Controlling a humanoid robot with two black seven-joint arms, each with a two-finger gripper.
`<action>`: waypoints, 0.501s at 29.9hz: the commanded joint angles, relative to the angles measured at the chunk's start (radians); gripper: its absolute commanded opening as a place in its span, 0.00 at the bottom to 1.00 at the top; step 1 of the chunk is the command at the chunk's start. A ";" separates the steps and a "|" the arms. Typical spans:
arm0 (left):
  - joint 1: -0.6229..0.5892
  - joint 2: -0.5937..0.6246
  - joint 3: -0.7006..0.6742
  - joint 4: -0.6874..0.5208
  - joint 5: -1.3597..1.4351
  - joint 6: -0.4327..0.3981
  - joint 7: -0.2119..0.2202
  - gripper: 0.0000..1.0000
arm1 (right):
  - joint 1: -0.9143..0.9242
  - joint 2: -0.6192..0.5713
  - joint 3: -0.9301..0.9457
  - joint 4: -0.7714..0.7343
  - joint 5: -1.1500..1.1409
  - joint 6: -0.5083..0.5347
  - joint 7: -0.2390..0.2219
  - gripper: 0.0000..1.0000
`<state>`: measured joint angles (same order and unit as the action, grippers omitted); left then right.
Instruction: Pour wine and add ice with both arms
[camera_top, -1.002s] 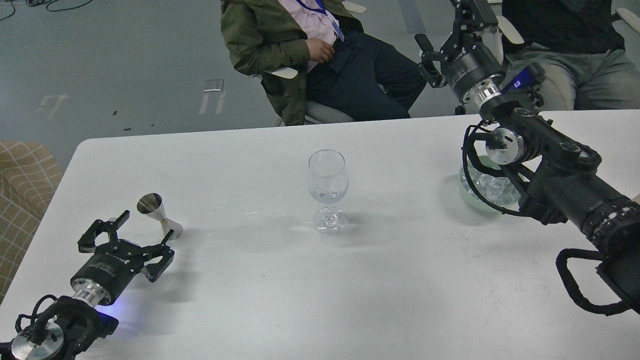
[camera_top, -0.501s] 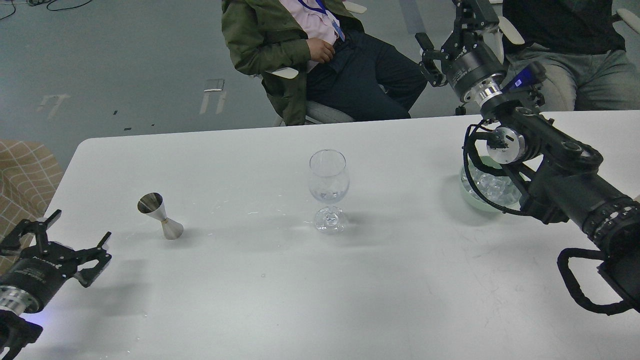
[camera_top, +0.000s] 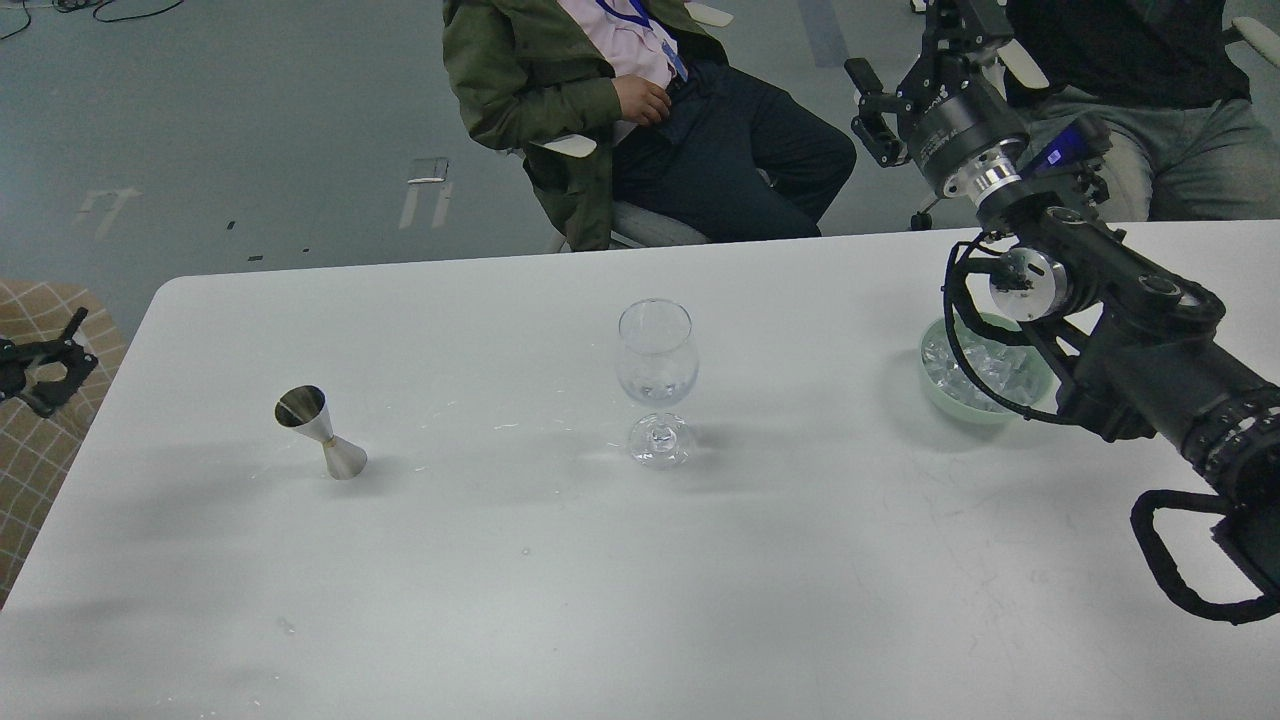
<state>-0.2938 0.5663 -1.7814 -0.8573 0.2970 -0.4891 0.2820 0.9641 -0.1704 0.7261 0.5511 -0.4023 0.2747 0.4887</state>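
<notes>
A clear stemmed wine glass (camera_top: 655, 380) stands upright at the table's middle, with only faint clear glints low in its bowl; no coloured wine shows. Clear ice cubes (camera_top: 975, 368) lie in a pale green bowl (camera_top: 940, 392) at the right, partly hidden by my right arm. A steel jigger (camera_top: 320, 430) stands at the left. My right gripper (camera_top: 905, 55) is raised past the far table edge, open and empty. My left gripper (camera_top: 55, 350) shows only its spread fingertips at the left frame edge, off the table, open and empty.
The white table (camera_top: 600, 600) has small wet splashes (camera_top: 470, 415) between jigger and glass. Two seated people (camera_top: 660, 110) are behind the far edge; my right gripper is close to the right one (camera_top: 1150, 90). A checked seat (camera_top: 40, 450) is at the left.
My left arm has drawn back to the left, from beside the jigger to off the table's edge. My right arm has shifted slightly up and right, uncovering more of the ice bowl.
</notes>
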 joint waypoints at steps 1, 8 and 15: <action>-0.093 -0.005 0.074 0.024 0.028 0.000 -0.095 0.98 | 0.010 -0.011 -0.025 0.001 0.000 0.000 0.000 1.00; -0.156 0.007 0.355 0.080 0.034 0.000 -0.311 0.98 | 0.010 -0.012 -0.028 0.001 0.000 -0.002 0.000 1.00; -0.154 0.003 0.436 0.081 0.048 0.000 -0.316 0.99 | 0.010 -0.024 -0.033 0.001 -0.024 -0.002 0.000 1.00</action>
<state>-0.4482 0.5731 -1.3630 -0.7764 0.3446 -0.4890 -0.0332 0.9752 -0.1898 0.6938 0.5522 -0.4111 0.2731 0.4887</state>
